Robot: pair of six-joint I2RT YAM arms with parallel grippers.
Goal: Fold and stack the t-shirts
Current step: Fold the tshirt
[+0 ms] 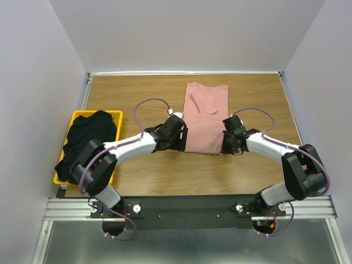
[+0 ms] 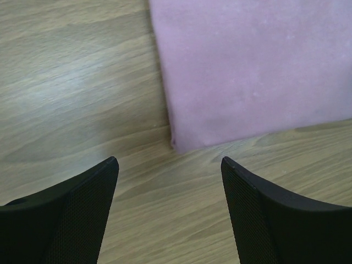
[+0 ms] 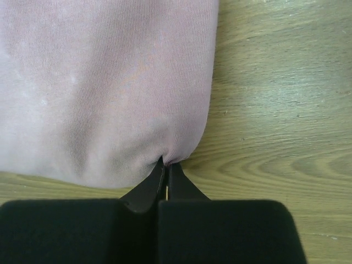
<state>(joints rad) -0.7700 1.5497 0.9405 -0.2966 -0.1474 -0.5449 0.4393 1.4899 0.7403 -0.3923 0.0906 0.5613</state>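
A dusty-pink t-shirt (image 1: 202,118) lies folded lengthwise into a long strip on the wooden table (image 1: 137,93). My left gripper (image 1: 177,144) is open and empty, just off the shirt's near left corner (image 2: 181,144); its fingers (image 2: 82,209) hang over bare wood. My right gripper (image 1: 227,147) is shut on the shirt's near right corner (image 3: 170,157), and the cloth puckers at the fingertips. The shirt fills the upper left of the right wrist view (image 3: 104,82). A black t-shirt (image 1: 88,137) lies heaped in the yellow basket (image 1: 116,115) at the left.
The yellow basket stands at the table's left edge, beside my left arm. Grey walls close in the table at the back and both sides. Bare wood lies to the left (image 2: 71,82) and right (image 3: 280,110) of the pink shirt.
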